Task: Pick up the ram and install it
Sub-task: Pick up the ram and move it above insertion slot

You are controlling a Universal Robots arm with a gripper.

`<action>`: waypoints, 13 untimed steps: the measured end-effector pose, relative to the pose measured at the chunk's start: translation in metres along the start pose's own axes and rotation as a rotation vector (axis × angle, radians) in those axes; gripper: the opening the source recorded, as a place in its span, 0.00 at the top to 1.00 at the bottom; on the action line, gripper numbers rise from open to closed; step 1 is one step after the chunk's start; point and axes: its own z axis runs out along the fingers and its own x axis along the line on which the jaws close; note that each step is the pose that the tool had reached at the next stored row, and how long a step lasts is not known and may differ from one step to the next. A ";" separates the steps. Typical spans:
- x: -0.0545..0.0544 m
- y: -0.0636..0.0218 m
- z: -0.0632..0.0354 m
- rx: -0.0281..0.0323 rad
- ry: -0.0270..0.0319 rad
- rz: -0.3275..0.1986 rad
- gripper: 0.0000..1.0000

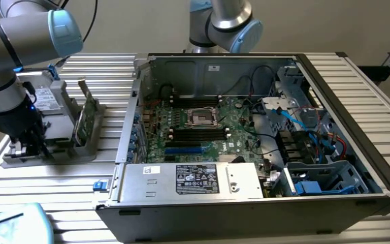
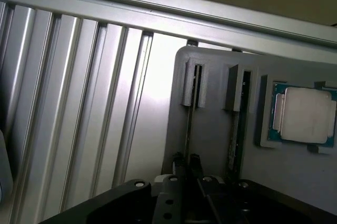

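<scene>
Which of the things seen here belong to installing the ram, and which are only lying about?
For the job: the ram, standing in the grey holder; the gripper close by it; the black memory slots.
Lying about: the processor chip; the broad green card; the power supply; the second arm.

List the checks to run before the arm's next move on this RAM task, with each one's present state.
1. The gripper sits at the ram in the gray holder: ok.
2. Grip on the ram: cannot tell.
3. The processor lies apart from the gripper: ok.
4. The computer case is open, motherboard exposed: ok.
5. The black memory slots are free: ok.
</scene>
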 end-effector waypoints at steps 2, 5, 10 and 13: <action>0.000 0.0000 0.0000 0.0000 0.0000 0.000 0.85; 0.000 0.0000 0.0000 0.0000 0.0000 0.000 0.85; 0.000 0.0000 0.0000 0.0000 0.0000 0.000 0.85; 0.000 0.0000 0.0000 0.0000 0.0000 0.000 0.85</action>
